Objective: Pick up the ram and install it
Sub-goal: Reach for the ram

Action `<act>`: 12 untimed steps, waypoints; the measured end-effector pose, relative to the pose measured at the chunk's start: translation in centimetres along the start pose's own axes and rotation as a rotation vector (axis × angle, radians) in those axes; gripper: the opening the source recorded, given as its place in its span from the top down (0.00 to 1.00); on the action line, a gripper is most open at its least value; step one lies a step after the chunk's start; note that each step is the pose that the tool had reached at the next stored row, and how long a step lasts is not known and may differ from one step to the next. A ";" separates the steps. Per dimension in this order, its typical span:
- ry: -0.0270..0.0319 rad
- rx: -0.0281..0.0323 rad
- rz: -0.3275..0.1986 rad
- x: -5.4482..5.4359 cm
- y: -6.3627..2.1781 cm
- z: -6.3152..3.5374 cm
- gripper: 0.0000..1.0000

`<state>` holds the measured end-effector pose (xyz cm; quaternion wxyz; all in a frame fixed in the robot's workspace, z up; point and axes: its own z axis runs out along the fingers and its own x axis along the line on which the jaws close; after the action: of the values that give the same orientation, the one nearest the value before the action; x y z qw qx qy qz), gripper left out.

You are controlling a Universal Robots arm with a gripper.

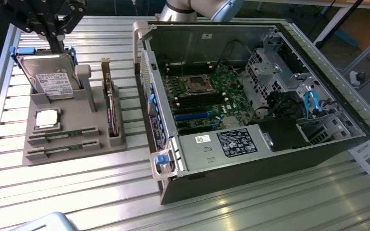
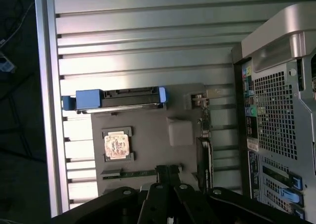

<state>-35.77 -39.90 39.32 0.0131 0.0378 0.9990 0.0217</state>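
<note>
While hovering above gray holder (image 1: 75, 114), my gripper (image 1: 58, 47) holds nothing, fingers pressed together. 2 ram sticks (image 1: 63, 135) sit in holder's slots (just beside silver chip (image 1: 47, 118)), well apart from open computer case (image 1: 204, 150). Hard drive (image 1: 53, 77) nearest my fingertips.

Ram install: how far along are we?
Nothing looks done: both ram sticks lie in the gray holder. In hand: nothing visible; the shut gripper hangs above the holder. Left: lifting a stick and seating it in the open computer case.
</note>
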 end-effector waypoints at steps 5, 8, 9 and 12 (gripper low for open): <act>0.0000 0.0000 0.000 1.5 -0.11 -0.04 0.90; 0.0000 0.0000 0.000 1.6 -0.12 -0.04 0.90; 0.0000 0.0000 0.000 1.6 -0.12 -0.04 0.90; 0.0001 0.0000 0.000 1.6 -0.12 -0.05 0.90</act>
<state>-37.39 -39.90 39.33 0.0131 0.0379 0.9990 0.0217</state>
